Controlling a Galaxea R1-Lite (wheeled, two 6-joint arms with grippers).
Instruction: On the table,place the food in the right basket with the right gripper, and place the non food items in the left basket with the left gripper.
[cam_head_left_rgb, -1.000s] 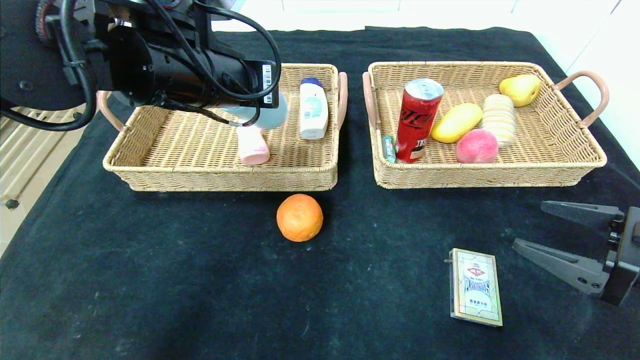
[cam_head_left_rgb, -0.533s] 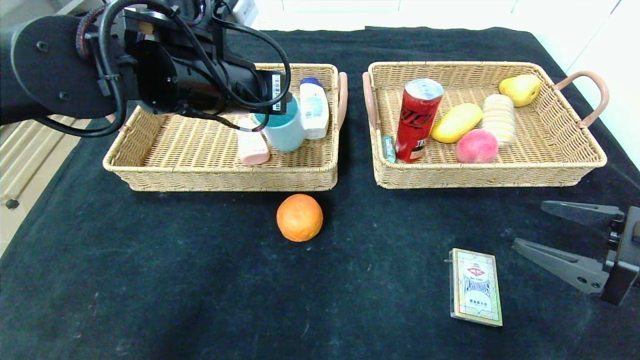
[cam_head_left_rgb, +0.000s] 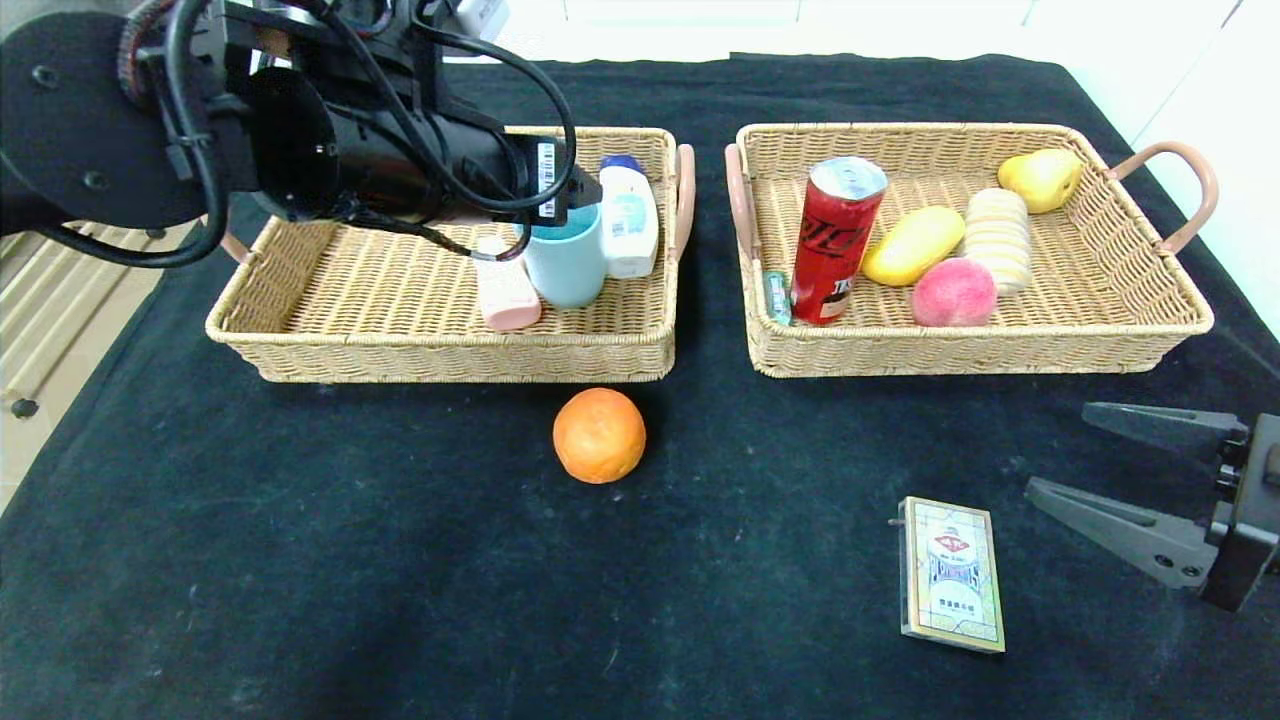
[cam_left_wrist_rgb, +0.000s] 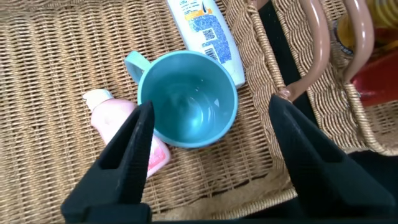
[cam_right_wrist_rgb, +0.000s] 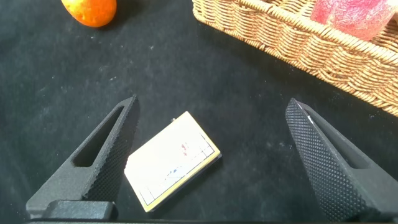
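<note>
Left gripper (cam_left_wrist_rgb: 208, 140) stood apart over teal mug (cam_left_wrist_rgb: 188, 99) in left basket (cam_head_left_rgb: 300, 350); best lift straight, avoiding pink bottle (cam_left_wrist_rgb: 134, 134). Right gripper (cam_head_left_rgb: 1110, 465) parked, apart.

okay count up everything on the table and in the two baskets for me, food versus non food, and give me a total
Food: 7 (orange, red can, mango, peach, striped roll, pear, small green tube)
Non-food: 4 (teal cup, pink bottle, white bottle, card box)
Total: 11
</note>
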